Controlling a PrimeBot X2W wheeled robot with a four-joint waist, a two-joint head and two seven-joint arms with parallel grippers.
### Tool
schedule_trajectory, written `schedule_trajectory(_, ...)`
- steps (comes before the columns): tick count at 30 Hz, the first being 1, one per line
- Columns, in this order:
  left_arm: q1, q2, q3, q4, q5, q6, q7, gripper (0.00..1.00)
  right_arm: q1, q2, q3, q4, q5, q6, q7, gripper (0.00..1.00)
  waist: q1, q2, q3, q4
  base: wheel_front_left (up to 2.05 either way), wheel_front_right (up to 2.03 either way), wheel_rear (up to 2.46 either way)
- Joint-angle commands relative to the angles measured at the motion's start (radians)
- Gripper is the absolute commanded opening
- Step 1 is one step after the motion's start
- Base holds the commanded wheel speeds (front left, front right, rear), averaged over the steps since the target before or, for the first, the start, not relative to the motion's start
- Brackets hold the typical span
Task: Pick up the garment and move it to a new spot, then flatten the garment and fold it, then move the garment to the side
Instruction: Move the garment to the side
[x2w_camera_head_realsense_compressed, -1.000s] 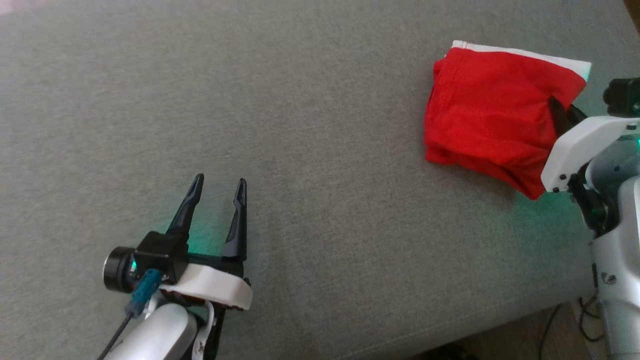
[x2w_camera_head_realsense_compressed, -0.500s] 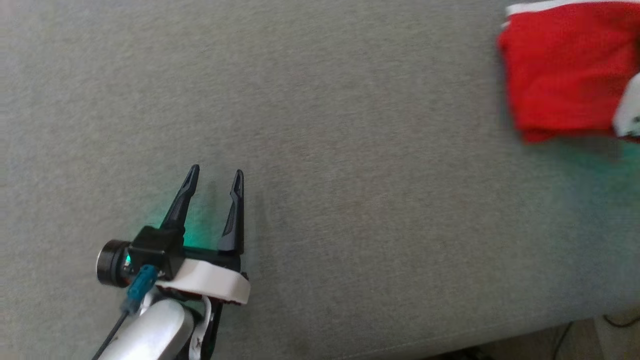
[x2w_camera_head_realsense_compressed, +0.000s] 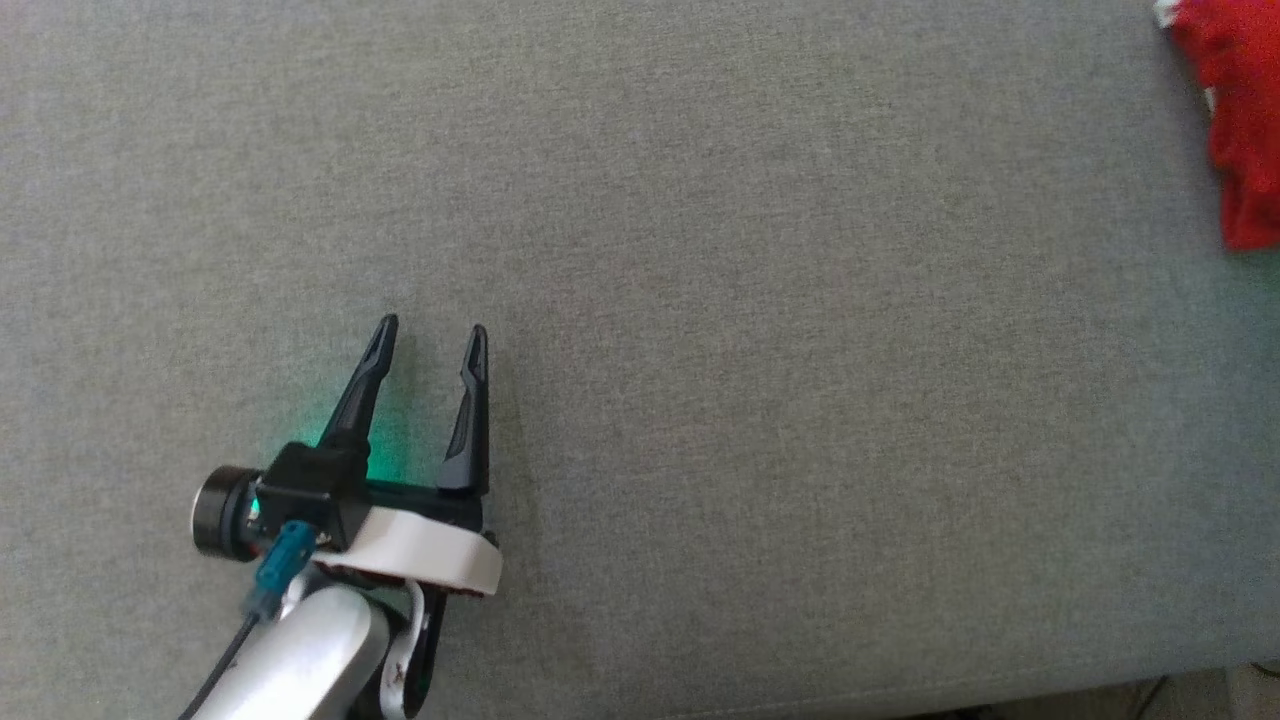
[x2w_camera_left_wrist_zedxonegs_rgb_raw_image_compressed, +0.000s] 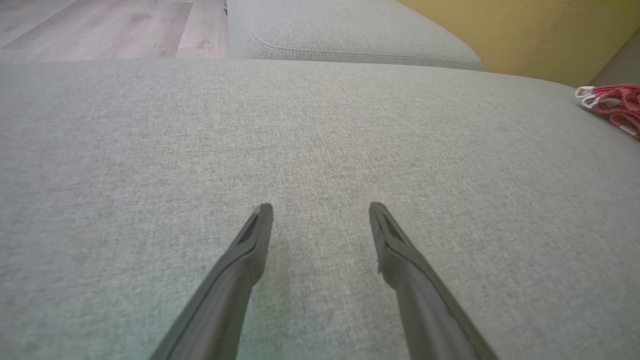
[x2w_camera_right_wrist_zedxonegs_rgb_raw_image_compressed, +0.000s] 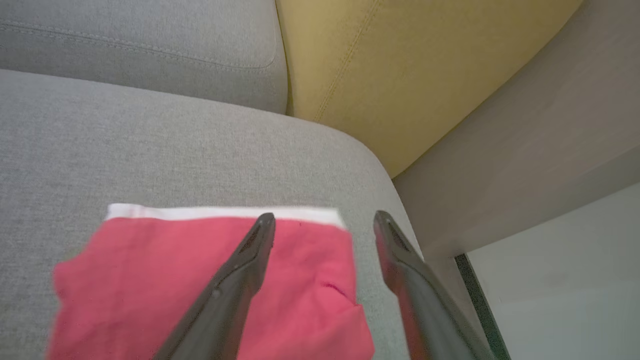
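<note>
The red folded cloth garment with a white band along its far edge lies flat near the right end of the grey fabric sofa seat. The right gripper hangs over it, fingers spread and grasping nothing; one finger is above the red cloth, the other past its edge. A yellow leather-like cushion stands behind. The left gripper is well apart from the garment, spread and empty, over bare seat.

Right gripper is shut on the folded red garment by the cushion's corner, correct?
No: the right wrist view shows the right gripper open, one finger above the folded red garment, the other beside it, clamping nothing. The garment does lie by the cushion's corner.
</note>
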Motion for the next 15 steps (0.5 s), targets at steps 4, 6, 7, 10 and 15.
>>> schedule_trajectory(4,-0.024,0.008,0.026,-0.017,0.000,0.000,-0.011,1.00,-0.026,0.004,0.017,-0.024,-0.024,0.007,-0.069,1.00,-0.0001,0.0000,-0.013,-0.003,0.00,0.00,0.00)
schedule_trajectory(6,-0.021,0.008,0.028,-0.013,-0.004,-0.001,-0.015,1.00,-0.027,0.020,0.031,-0.022,-0.015,0.007,-0.091,1.00,-0.0001,0.0000,-0.028,-0.003,0.00,0.00,0.00)
schedule_trajectory(7,-0.019,0.007,0.028,-0.011,-0.006,-0.002,-0.017,1.00,-0.027,0.028,0.040,-0.024,-0.009,0.007,-0.101,1.00,-0.0001,0.0000,-0.037,-0.003,0.00,0.00,0.00)
schedule_trajectory(10,-0.015,0.004,0.031,0.001,-0.014,-0.005,-0.025,1.00,-0.019,0.055,0.065,-0.039,0.005,0.007,-0.131,1.00,-0.0001,0.0000,-0.076,0.000,0.00,0.00,0.00)
schedule_trajectory(15,0.001,-0.008,0.045,0.032,-0.039,-0.011,-0.048,1.00,0.031,0.111,0.104,-0.070,0.057,0.007,-0.182,1.00,-0.0001,0.0000,-0.174,0.021,0.00,0.00,0.00)
